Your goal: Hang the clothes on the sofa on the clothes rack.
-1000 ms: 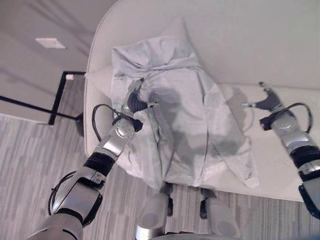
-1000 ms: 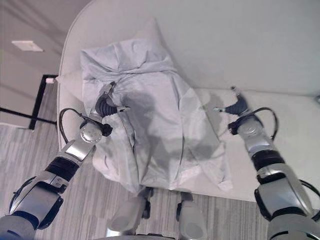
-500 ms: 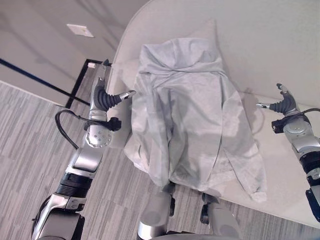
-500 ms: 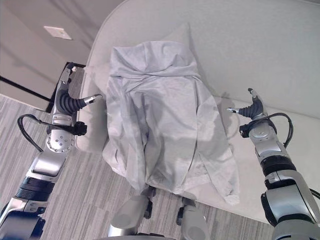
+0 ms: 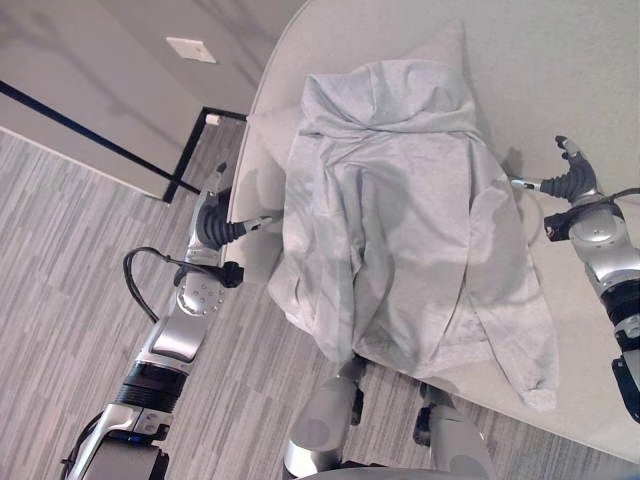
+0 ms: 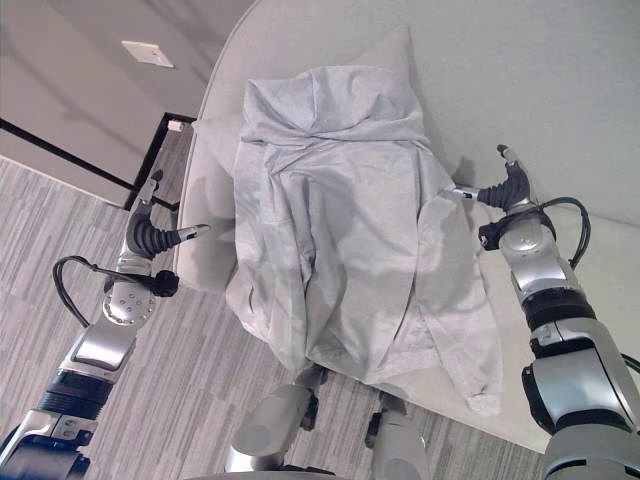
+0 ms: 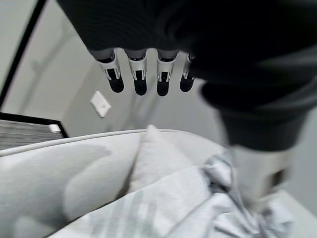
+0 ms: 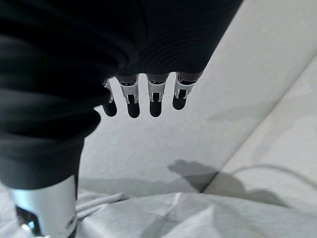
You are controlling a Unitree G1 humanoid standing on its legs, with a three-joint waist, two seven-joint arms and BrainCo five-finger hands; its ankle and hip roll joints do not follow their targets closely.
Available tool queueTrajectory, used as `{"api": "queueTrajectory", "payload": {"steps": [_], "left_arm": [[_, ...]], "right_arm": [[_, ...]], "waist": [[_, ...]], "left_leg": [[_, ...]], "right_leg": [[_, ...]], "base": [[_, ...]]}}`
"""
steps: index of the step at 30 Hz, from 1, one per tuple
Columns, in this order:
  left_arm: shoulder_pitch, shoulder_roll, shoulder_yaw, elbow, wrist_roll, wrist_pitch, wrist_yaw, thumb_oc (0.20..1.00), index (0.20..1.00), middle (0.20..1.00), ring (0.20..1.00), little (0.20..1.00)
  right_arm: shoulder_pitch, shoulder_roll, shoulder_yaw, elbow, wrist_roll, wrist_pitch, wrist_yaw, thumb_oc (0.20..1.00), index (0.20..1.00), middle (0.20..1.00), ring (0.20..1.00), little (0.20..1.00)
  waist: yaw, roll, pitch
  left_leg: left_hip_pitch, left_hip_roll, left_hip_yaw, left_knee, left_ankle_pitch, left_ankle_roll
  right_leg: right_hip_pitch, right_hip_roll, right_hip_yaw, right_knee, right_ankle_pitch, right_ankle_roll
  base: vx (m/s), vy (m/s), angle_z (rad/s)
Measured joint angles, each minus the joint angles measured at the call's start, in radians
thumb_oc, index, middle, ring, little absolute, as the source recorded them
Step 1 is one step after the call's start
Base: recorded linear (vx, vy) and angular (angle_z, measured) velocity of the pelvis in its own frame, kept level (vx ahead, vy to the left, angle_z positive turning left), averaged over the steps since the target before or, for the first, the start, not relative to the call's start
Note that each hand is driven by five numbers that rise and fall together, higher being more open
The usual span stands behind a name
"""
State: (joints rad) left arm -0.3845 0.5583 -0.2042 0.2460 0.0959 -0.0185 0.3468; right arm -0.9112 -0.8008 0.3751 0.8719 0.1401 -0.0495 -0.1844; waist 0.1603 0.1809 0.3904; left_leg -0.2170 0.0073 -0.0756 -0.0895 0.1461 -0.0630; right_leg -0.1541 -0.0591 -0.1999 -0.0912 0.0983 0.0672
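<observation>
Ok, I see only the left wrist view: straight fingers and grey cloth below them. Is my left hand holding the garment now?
Observer: No. In the left eye view the left hand is open at the outer end of the sofa, beside the grey garment and not gripping it.
Operator: And where is the other hand?
Observer: The right hand is open above the seat on the garment's far side, close to a sleeve and holding nothing.
Operator: How does the garment lie?
Observer: It is spread out with its top against the backrest. Its lower edge hangs over the front of the seat.
</observation>
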Motion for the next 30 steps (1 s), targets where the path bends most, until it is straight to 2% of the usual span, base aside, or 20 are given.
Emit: {"api": "queueTrajectory", "payload": {"steps": [3, 6, 7, 19, 30], "left_arm": [[-0.007, -0.004, 0.007, -0.038, 0.000, -0.002, 0.004, 1.000, 1.000, 1.000, 1.000, 1.000], [-0.187, -0.004, -0.095, 0.172, 0.001, 0.010, 0.040, 1.000, 1.000, 1.000, 1.000, 1.000], [-0.217, -0.007, -0.102, 0.183, 0.001, 0.022, 0.041, 1.000, 1.000, 1.000, 1.000, 1.000], [-0.251, -0.014, -0.115, 0.193, -0.006, 0.027, 0.088, 1.000, 1.000, 1.000, 1.000, 1.000], [-0.254, -0.019, -0.151, 0.204, -0.010, 0.029, 0.095, 1.000, 1.000, 1.000, 1.000, 1.000]], "right_arm": [[0.006, -0.001, 0.001, -0.006, 0.001, 0.001, -0.002, 1.000, 1.000, 1.000, 1.000, 1.000], [-0.114, 0.010, 0.060, 0.042, 0.021, 0.004, -0.013, 1.000, 1.000, 1.000, 1.000, 1.000], [-0.133, 0.009, 0.058, 0.033, 0.022, -0.001, -0.016, 1.000, 1.000, 1.000, 1.000, 1.000], [-0.179, 0.018, 0.146, 0.030, 0.080, 0.005, -0.030, 1.000, 1.000, 1.000, 1.000, 1.000], [-0.241, 0.053, 0.213, 0.022, 0.118, 0.000, -0.014, 1.000, 1.000, 1.000, 1.000, 1.000]], "waist": [[-0.004, 0.000, 0.000], [-0.010, 0.005, 0.001], [-0.014, 0.004, 0.004], [-0.028, -0.035, 0.035], [-0.015, -0.038, 0.051]], "left_leg": [[0.000, -0.002, 0.003, 0.000, 0.000, 0.000], [-0.053, 0.003, 0.007, 0.000, 0.012, -0.007], [-0.072, 0.005, 0.008, 0.000, 0.017, -0.002], [-0.121, 0.017, 0.032, 0.000, 0.019, 0.000], [-0.138, 0.015, 0.041, 0.000, 0.019, 0.000]], "right_leg": [[0.000, -0.002, -0.001, 0.000, 0.000, 0.000], [-0.058, 0.002, 0.009, 0.000, 0.011, 0.002], [-0.076, 0.005, 0.011, 0.000, 0.019, -0.005], [-0.137, 0.018, 0.034, 0.000, 0.025, -0.009], [-0.157, 0.015, 0.048, 0.000, 0.029, -0.011]], "base": [[0.00, 0.000, 0.00], [-0.01, -0.013, -0.08], [0.00, -0.006, -0.07], [-0.01, -0.005, -0.06], [0.00, -0.003, -0.02]]}}
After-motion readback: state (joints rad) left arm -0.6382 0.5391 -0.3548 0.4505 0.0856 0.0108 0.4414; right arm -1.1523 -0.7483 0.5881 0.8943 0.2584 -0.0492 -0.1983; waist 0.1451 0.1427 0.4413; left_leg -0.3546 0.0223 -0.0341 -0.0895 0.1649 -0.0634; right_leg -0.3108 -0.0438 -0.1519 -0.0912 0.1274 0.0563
